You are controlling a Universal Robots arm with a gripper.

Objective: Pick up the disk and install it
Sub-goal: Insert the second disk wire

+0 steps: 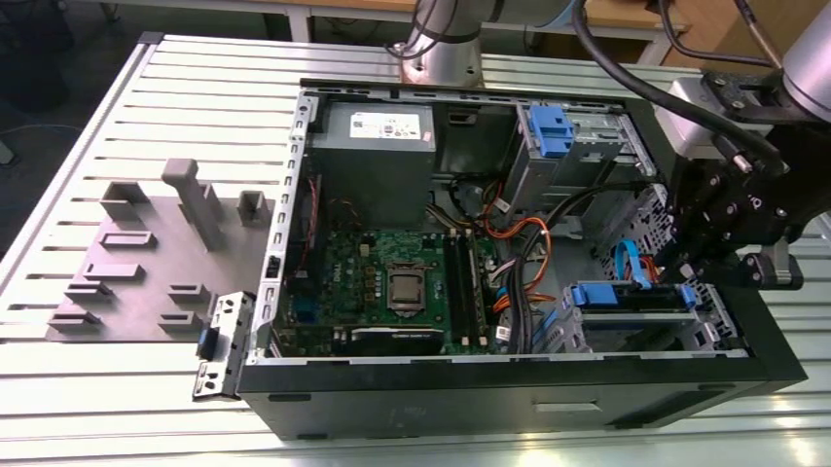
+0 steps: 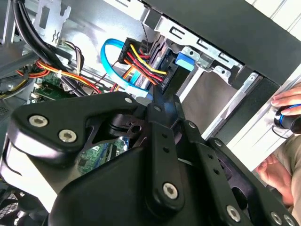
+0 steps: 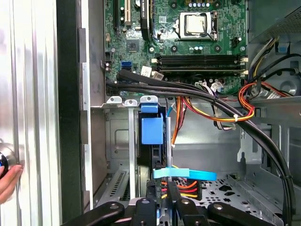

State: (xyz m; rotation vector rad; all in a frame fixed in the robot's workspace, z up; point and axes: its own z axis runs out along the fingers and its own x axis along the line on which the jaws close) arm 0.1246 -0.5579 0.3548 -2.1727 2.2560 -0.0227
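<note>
The disk [image 1: 632,297], silver-grey in a blue bracket, sits in the drive bay at the near corner of the open computer case [image 1: 520,379], on the exterior view's right. My gripper [image 1: 675,265] reaches down into the case at the disk's inner end. In the first wrist view the fingers [image 3: 157,207] stand close on either side of the disk's thin edge, just behind the blue bracket [image 3: 152,128]. A light-blue data cable [image 3: 184,174] and a red-yellow power plug [image 3: 181,188] lie at that same end. In the second wrist view the gripper [image 2: 164,87] looks shut on the disk's edge.
A grey power-supply box [image 1: 374,146] and green motherboard [image 1: 389,282] fill the case's other half. A blue latch with a metal cage [image 1: 548,131] is at the far corner. Black cable bundles [image 3: 211,96] cross above the bay. A person's hand [image 2: 288,100] rests outside the case wall. A grey fixture [image 1: 143,258] stands at the exterior view's left.
</note>
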